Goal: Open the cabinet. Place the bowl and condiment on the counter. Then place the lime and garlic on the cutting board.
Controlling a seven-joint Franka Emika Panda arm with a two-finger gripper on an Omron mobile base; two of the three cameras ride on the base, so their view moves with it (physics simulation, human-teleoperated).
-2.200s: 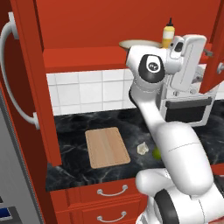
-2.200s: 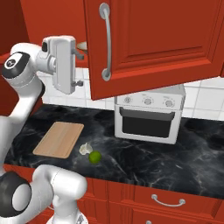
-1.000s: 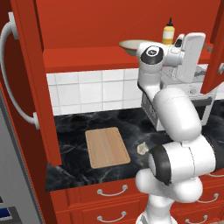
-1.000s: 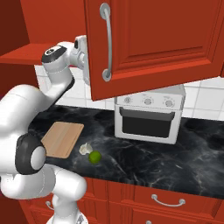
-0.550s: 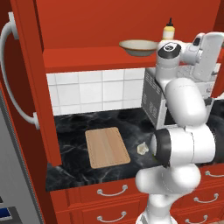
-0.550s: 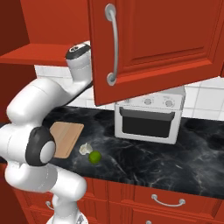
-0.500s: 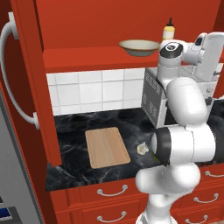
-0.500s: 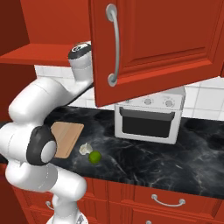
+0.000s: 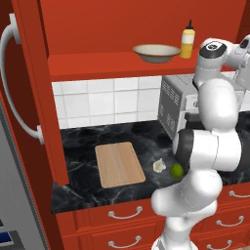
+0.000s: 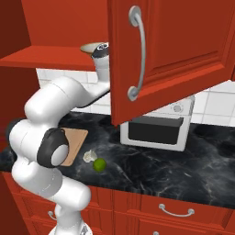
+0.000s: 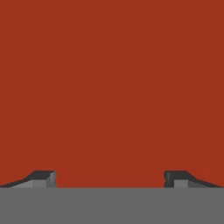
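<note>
Left base view is showing the cabinet point(image 9: 122, 29) standing open across the top of the frame, its left door point(image 9: 29, 88) swinging out along the left edge with a long curved handle. The counter point(image 9: 132, 146) is running across the middle of the frame, and the arm point(image 9: 215, 122) is rising along the right side. The cutting board point(image 9: 119, 164) is lying flat at centre, bare. The bowl point(image 9: 156, 52) is sitting on the cabinet shelf at upper centre, with the condiment point(image 9: 187, 42) standing upright just right of it. The garlic point(image 9: 159, 166) and the lime point(image 9: 177, 170) are resting on the counter right of the board, close together. In the hand view the gripper point(image 11: 109, 177) is facing plain red, its tips standing wide apart and holding nothing.
</note>
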